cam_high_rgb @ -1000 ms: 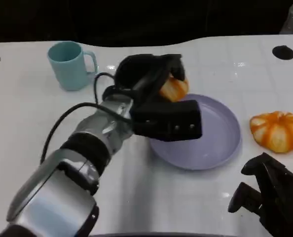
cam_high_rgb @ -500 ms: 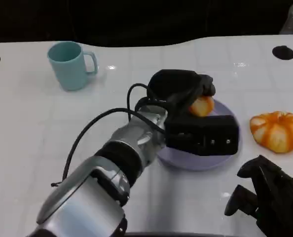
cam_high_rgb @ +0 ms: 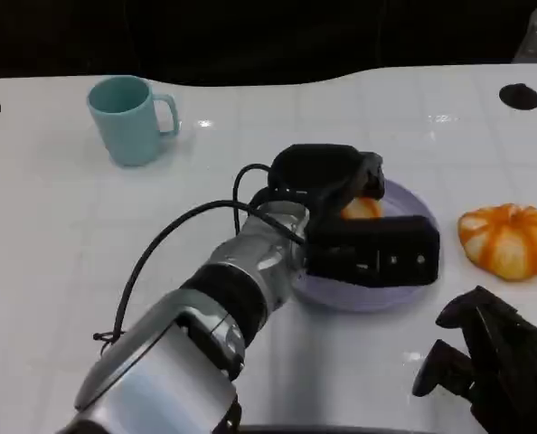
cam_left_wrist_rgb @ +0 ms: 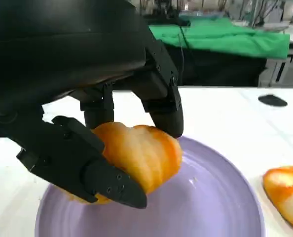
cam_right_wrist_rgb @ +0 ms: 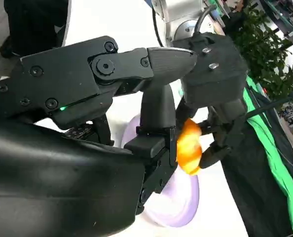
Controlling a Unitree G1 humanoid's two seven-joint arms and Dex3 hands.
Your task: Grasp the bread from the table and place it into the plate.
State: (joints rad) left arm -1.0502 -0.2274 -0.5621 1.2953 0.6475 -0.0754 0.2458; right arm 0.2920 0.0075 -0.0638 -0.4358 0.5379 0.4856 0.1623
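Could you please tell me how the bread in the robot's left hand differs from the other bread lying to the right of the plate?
The held bread is gripped by the left hand above the purple plate; the loose bread lies free on the white table, beside the plate and apart from it. The held bread is largely hidden by fingers in the head view; the loose bread shows whole. Both are orange, rounded and ridged.

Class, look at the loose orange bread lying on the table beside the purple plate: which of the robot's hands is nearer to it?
Right. The right hand sits at the table's near edge, just in front of the loose bread. The left hand is over the plate, holding another bread.
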